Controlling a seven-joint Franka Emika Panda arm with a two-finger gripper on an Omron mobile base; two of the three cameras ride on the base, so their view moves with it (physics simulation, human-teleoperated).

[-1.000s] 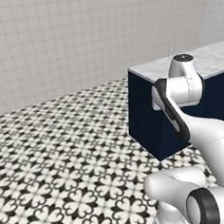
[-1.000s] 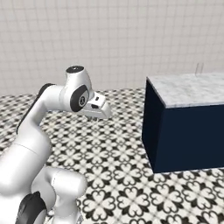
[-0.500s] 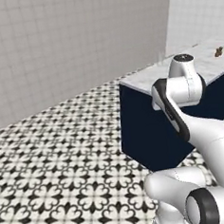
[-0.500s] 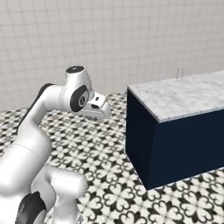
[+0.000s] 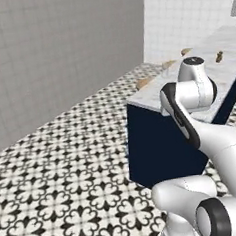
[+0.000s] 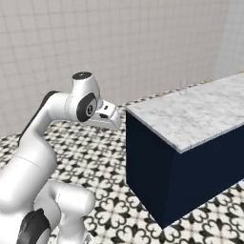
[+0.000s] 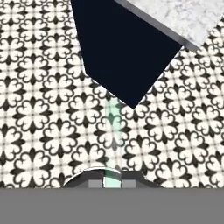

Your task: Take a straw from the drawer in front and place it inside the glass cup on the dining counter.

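— Where is the straw, and which way does it point?

— The thin, pale green, see-through straw (image 7: 113, 140) is between the two small dark fingers (image 7: 113, 183), which are closed together on its lower end. In the hand view its long axis runs straight away from the fingers, up the picture, and its far end points at the lower corner of the dark navy base of the long desk (image 7: 127, 52). Under it lies the black and white patterned tile floor (image 7: 48, 122).

— And the desk itself?

— It has a white-grey veined marble top (image 6: 200, 112) on the navy base. In the right base view it stands to the right of the white arm (image 6: 71, 107), near but not touching it. At the far edge of the top something thin and clear stands (image 6: 183, 85); it is too small to say if it is the glass cup.

— What else is around?

— In the left base view some small brown things (image 5: 218, 57) lie on the top, far behind; I cannot tell what they are. Behind is a grey tiled wall (image 5: 59, 49).
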